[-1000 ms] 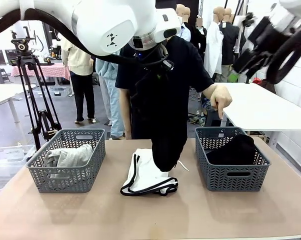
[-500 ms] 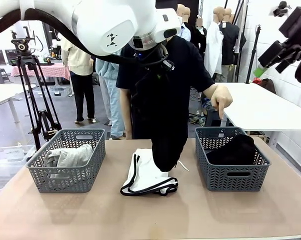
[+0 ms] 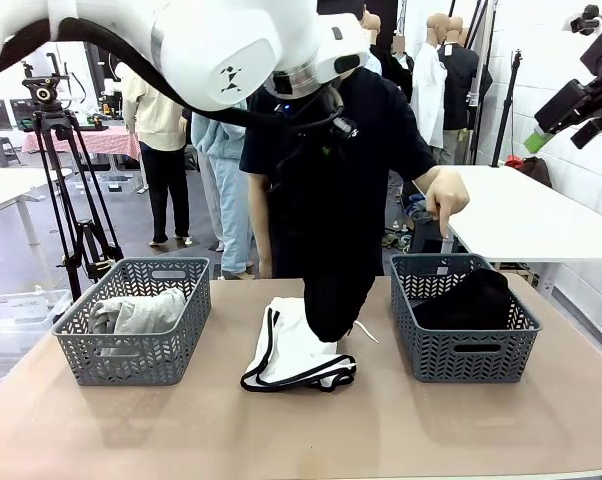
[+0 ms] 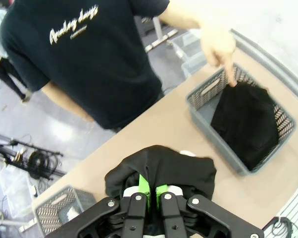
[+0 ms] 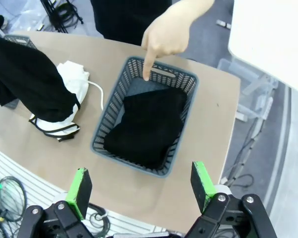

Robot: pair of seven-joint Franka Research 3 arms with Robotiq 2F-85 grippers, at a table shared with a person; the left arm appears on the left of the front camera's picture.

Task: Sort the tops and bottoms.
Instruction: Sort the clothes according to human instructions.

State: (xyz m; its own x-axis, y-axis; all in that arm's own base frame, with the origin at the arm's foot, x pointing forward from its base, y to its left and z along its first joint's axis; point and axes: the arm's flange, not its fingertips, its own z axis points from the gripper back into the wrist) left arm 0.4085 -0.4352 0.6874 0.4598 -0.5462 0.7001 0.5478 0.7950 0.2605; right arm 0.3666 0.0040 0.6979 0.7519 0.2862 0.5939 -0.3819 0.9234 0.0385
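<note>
My left gripper (image 4: 151,187) is shut on a black bottoms garment (image 4: 164,168), which hangs (image 3: 336,295) above the table's middle. Its lower end reaches down to the white shorts with black piping (image 3: 286,355) lying on the table. A light grey top (image 3: 141,312) lies in the left basket (image 3: 131,375). Another black garment (image 3: 469,298) lies in the right basket (image 3: 476,360), and a person's hand (image 3: 444,200) points a finger down at that basket. High above the right basket (image 5: 102,141), my right gripper (image 5: 141,188) stands open with nothing between its fingers.
The person in a black printed T-shirt (image 4: 84,54) stands at the table's far edge, behind the hanging garment. A tripod (image 3: 71,190) stands beyond the left basket. A white table (image 3: 541,215) is behind at the right. Bare tabletop (image 3: 301,430) runs along the near edge.
My right gripper has risen and drawn back to the right in the front view. The left arm and the hanging black garment have shifted only slightly. The person's hand still points at the right basket.
</note>
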